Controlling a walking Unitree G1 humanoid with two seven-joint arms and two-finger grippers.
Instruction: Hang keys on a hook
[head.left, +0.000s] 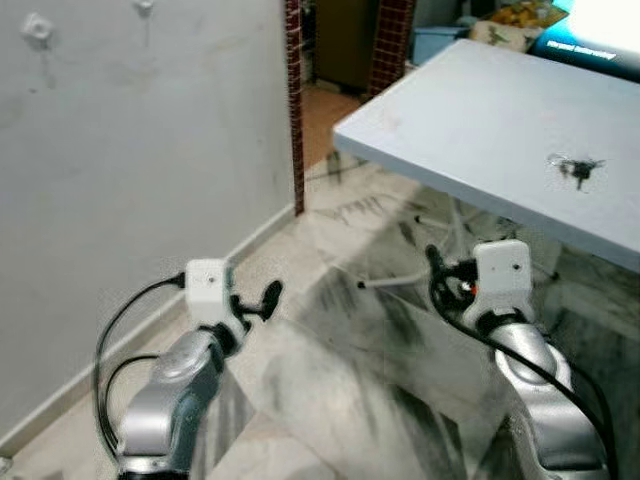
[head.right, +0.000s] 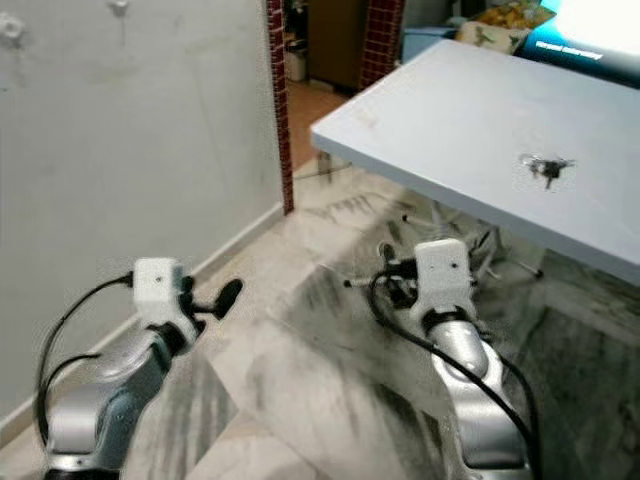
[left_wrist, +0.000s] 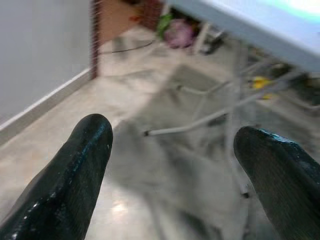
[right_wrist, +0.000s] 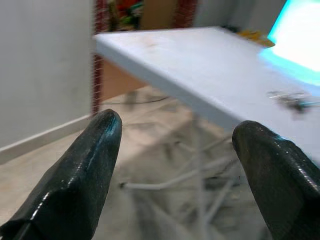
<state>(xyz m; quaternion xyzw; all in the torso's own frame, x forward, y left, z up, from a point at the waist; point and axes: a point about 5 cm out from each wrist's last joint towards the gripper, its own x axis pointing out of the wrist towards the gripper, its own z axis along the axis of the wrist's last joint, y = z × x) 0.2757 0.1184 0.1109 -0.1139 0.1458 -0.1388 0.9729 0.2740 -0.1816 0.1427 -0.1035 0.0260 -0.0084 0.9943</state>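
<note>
Ahead of you and to the right stands a pale grey table (head.left: 480, 120) on thin white metal legs (left_wrist: 200, 120), its corner reaching toward a doorway framed by red-brown brick edging (head.left: 293, 100). You have a grey-veined marble floor (head.left: 350, 340) beneath you, somewhat blurred, and a plain light wall (head.left: 140, 180) with a white skirting board along your left. High on that wall you can see two small white hooks (head.left: 37, 28), one further right near the top edge. Behind the table, at the far right, a bright cyan-lit panel (right_wrist: 300, 35) glows, with a cardboard box of yellowish items (head.left: 520, 20) beside it.

Your keys (head.left: 576, 168) lie flat on the table top, well back from its near edge: a small dark bunch with a metallic ring, too blurred to count the pieces. In the right wrist view they (right_wrist: 292, 98) sit ahead of the fingers on the pale surface.

Your left gripper (left_wrist: 175, 170) is held at about table height over the floor near the wall, fingers spread wide with nothing between them. Your right gripper (right_wrist: 177, 165) is held above table height, in front of the table's edge, fingers likewise parted and holding nothing, well apart from the keys.
</note>
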